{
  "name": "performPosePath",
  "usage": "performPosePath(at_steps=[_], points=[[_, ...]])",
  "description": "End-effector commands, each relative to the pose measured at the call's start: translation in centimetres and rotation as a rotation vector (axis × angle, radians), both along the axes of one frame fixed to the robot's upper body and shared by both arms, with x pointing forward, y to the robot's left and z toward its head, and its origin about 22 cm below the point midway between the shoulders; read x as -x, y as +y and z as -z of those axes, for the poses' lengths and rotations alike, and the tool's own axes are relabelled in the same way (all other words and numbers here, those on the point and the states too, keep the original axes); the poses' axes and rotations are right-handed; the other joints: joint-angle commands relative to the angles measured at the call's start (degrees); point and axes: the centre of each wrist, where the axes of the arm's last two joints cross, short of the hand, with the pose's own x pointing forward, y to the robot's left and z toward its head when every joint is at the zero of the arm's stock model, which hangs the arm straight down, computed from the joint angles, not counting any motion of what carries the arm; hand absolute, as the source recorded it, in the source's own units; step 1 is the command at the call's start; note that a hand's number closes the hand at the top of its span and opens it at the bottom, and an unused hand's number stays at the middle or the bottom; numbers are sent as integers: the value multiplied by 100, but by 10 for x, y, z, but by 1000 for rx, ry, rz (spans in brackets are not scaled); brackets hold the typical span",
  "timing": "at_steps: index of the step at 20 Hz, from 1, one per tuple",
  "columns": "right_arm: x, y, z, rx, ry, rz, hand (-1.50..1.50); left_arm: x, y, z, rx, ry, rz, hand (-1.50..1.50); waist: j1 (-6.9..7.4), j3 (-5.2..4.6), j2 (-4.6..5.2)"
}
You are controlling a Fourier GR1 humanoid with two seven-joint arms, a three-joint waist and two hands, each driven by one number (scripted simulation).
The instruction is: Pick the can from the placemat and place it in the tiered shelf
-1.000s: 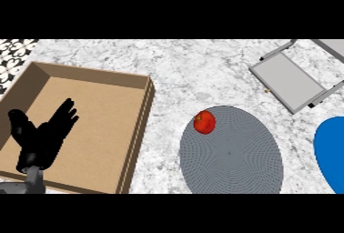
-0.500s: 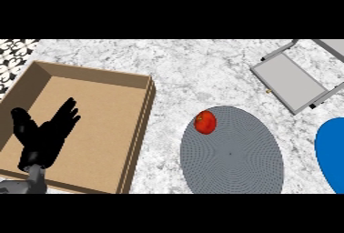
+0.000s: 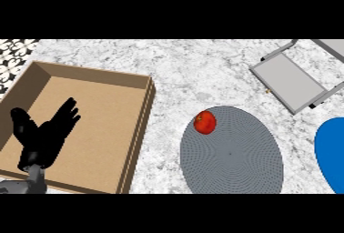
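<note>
A small red can (image 3: 205, 122) stands on the upper left part of a grey oval placemat (image 3: 235, 157) at the middle of the counter. The grey tiered shelf (image 3: 290, 83) stands at the upper right, partly cut off by the view's edge. My left hand (image 3: 42, 136) shows at the lower left over a brown box, open with its fingers straight and pointing up, far to the left of the can. My right hand does not show.
A large open brown cardboard box (image 3: 138, 132) fills the left side of the marble counter. A blue plate (image 3: 332, 148) is cut off at the right edge. Patterned tiles (image 3: 13, 57) lie at the upper left corner.
The view has shifted slightly; the left hand has stayed open and nearly still over the box. The can has not moved on the placemat.
</note>
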Motion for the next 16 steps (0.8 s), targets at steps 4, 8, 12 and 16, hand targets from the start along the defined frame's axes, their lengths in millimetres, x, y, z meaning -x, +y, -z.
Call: performPosePath(at_steps=[4, 8, 12, 16], points=[[6, -2, -12, -88, -268, 70, -150, 10, -15, 36, 27, 75, -28, 0, -54, -129, 85], [10, 0, -22, -171, -416, 29, -150, 3, 2, 33, 17, 83, -28, 0, -112, -131, 82], [9, 8, -25, -228, -547, 28, -150, -5, -16, 22, 9, 70, -5, 0, -67, -128, 95], [24, -12, -39, -216, -686, 72, -150, 17, -16, 41, 24, 85, -27, 0, -108, -132, 56]])
